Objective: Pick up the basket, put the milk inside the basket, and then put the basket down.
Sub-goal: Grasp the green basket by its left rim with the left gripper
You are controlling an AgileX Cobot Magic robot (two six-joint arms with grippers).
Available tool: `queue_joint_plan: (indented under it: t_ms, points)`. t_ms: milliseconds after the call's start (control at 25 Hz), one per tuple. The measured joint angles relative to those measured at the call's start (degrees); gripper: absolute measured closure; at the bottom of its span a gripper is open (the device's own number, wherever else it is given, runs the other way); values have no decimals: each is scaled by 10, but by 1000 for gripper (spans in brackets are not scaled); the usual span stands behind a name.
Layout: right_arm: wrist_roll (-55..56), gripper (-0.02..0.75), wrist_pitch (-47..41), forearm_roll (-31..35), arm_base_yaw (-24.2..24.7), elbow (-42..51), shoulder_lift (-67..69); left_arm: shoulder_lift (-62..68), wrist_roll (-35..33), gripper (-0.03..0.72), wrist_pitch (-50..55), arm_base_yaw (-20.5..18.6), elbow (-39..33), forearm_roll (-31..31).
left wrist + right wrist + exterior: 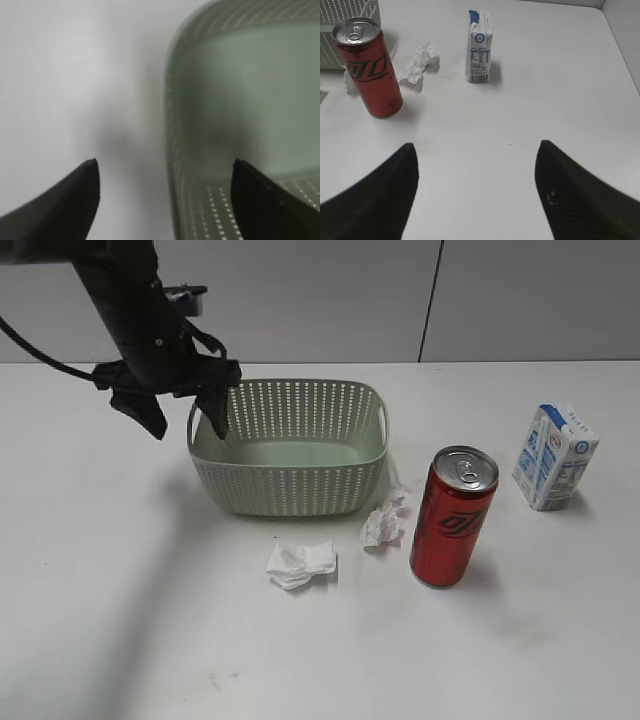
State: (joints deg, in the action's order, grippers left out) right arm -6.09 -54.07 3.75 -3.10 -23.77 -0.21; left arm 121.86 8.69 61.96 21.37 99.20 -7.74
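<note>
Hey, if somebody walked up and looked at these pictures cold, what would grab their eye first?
Probably the tall red can, standing upright right of centre, the brightest thing on the white table. Next, the sage-green basket behind it to the left, empty, with the open left pincer hanging over its left rim. The small white and blue milk stands alone at far right, and two crumpled paper scraps lie in front of the basket.

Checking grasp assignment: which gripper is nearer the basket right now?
Left. The left gripper hovers open at the basket's left rim, jaws straddling the wall. The right gripper is open over bare table, to the right of the red can and short of the milk.
</note>
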Motion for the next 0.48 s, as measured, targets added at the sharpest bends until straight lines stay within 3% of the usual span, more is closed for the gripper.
queue_joint_plan:
  t_ms: [480]
  points:
    - [13,167,0,0,0,0,0,43,39,129,-56,0,0,-3]
